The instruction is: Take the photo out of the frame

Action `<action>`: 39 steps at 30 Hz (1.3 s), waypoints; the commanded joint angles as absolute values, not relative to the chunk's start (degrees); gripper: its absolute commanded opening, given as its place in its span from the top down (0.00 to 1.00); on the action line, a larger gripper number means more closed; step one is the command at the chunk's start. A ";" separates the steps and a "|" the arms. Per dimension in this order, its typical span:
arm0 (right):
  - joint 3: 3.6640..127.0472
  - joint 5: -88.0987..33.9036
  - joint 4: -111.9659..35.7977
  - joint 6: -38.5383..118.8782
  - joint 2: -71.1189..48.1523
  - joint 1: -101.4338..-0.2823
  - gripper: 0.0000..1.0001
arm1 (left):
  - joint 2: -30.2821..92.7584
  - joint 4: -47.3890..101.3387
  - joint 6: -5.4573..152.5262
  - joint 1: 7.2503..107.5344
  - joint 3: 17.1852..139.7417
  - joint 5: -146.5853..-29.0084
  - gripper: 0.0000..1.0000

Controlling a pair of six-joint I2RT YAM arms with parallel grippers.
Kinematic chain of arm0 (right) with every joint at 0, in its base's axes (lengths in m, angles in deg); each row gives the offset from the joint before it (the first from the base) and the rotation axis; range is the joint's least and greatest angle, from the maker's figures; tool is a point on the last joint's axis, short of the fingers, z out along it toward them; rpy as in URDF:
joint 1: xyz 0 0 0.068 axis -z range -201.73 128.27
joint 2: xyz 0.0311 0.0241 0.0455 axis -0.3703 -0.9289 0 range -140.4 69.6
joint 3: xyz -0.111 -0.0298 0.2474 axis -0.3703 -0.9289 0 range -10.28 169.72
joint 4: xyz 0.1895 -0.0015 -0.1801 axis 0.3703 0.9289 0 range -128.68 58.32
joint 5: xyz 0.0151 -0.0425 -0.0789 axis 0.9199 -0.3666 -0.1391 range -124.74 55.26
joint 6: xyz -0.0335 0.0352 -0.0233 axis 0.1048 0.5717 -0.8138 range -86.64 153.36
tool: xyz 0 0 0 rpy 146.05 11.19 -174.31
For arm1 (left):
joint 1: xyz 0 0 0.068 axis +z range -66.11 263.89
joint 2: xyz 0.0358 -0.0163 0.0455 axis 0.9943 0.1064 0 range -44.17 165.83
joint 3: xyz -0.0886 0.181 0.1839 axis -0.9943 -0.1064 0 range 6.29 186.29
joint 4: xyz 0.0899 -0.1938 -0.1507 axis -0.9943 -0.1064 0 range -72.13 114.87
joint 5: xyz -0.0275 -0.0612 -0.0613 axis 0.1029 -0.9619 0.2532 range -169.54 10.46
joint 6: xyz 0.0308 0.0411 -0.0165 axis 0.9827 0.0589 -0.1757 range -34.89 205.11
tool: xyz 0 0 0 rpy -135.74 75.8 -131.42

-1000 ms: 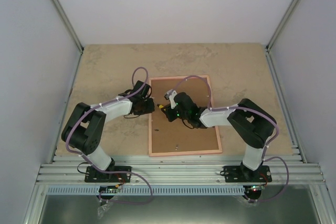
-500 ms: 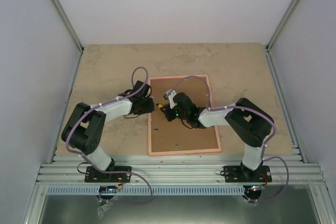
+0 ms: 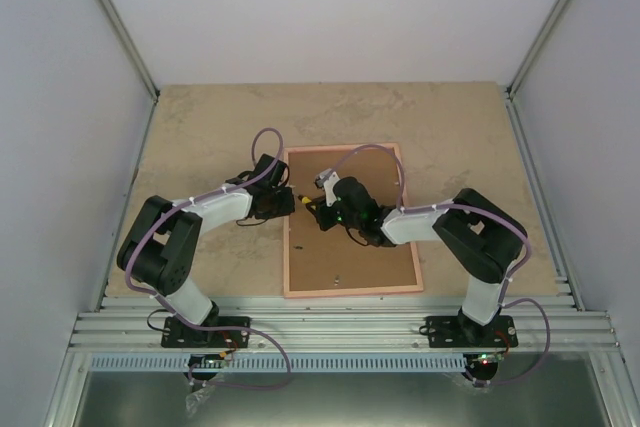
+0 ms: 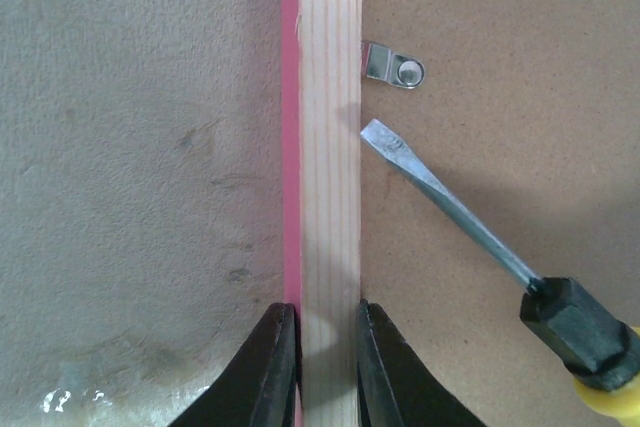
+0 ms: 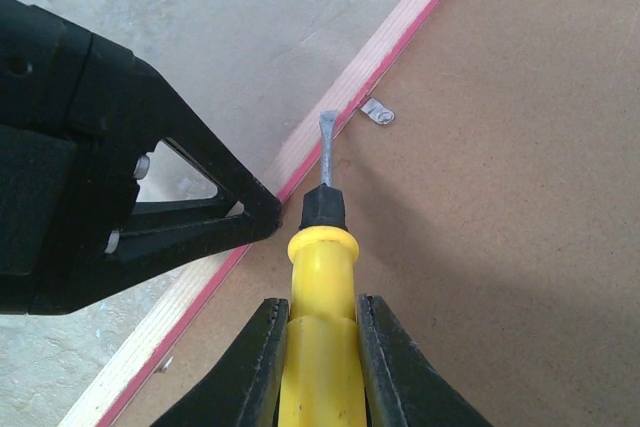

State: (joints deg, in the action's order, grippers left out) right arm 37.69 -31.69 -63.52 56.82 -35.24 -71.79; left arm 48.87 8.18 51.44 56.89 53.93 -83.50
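You have the frame lying back side up near the middle of the table, between the two arms, with the backing board set inside it. Your left gripper sits at the frame's left rail, one finger against each side of it. Your right gripper is over the backing board and holds a screwdriver that points toward that rail. The tip lies near a metal retaining tab but apart from it. The tab lies on the board against the rail's inner edge.
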 commanded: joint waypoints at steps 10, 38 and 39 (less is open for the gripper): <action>38.34 -33.25 -65.15 57.80 -36.61 -71.83 1.00 | 47.99 7.51 50.67 56.28 52.79 -86.40 0.89; 36.62 -38.57 -70.45 62.23 -39.30 -70.36 1.00 | 46.40 8.52 49.96 56.24 50.52 -87.29 0.90; 36.57 -38.22 -70.82 62.40 -39.30 -70.09 1.00 | 46.46 8.59 49.89 56.24 50.39 -87.40 0.90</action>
State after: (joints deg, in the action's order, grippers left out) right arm 37.56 -33.90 -67.61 60.51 -38.58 -71.95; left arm 47.64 10.39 50.74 56.89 51.90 -83.31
